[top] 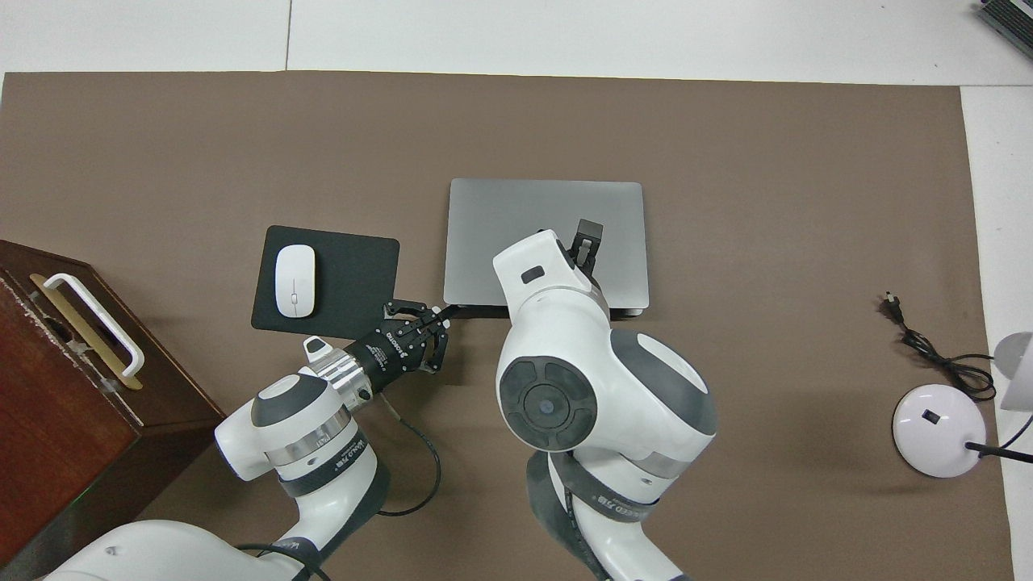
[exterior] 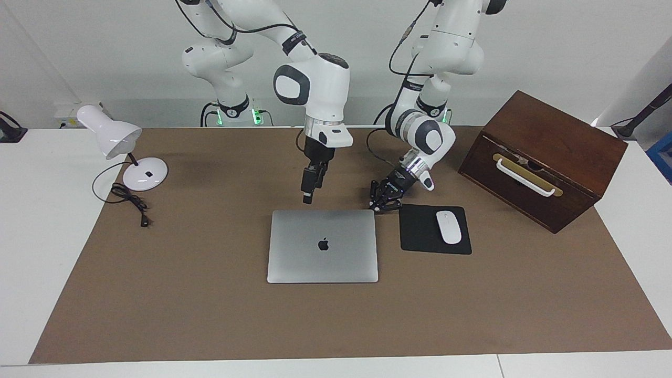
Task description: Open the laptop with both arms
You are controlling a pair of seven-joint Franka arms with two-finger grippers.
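At the middle of the brown-covered worktop (exterior: 210,315) in the facing view, the laptop (exterior: 322,246) lies shut and flat, its dark apple logo (exterior: 323,244) showing on the silver lid. The right gripper (exterior: 307,197) hangs in the air over the laptop's edge nearest the robots, pointing down at a slant, and whether its fingers are parted cannot be told. The left gripper (exterior: 380,206) sits low at the laptop's corner toward the left arm's end, its fingers shut on nothing; contact cannot be made out. Just beside the laptop toward the left arm's end lies a black mouse pad (exterior: 420,236) carrying a white mouse (exterior: 448,227), and farther that way stands a brown wooden box (exterior: 543,157) with a white handle. A white desk lamp (exterior: 118,144) stands toward the right arm's end. In the overhead view, the right gripper (top: 584,242) shows over the laptop (top: 516,218) lid, the arm hiding part of the near edge. The left gripper (top: 436,316) bears small white lettering too fine to read, and its tips reach the laptop's corner beside the mouse pad (top: 355,274) and mouse (top: 294,280).
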